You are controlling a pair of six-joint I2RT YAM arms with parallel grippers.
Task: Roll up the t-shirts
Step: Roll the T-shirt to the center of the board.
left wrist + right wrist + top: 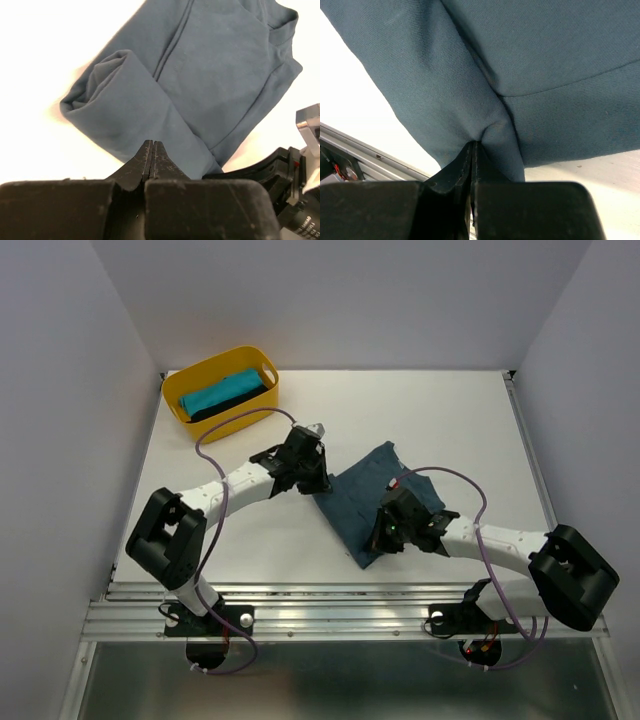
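Pinched shut on the slate-blue t-shirt (pixel 545 60) at bottom centre, your right pincer (pixel 472 145) likely readies a roll; your left pincer (pixel 152 144) hovers closed nearby.

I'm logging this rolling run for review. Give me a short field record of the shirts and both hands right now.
slate-blue shirt: lying folded on the table between the arms
left hand: shut, tips at the shirt's edge; grip unclear
right hand: shut, pinching the shirt's cloth
yellow tub: far left corner; holds the turquoise shirt and the black shirt
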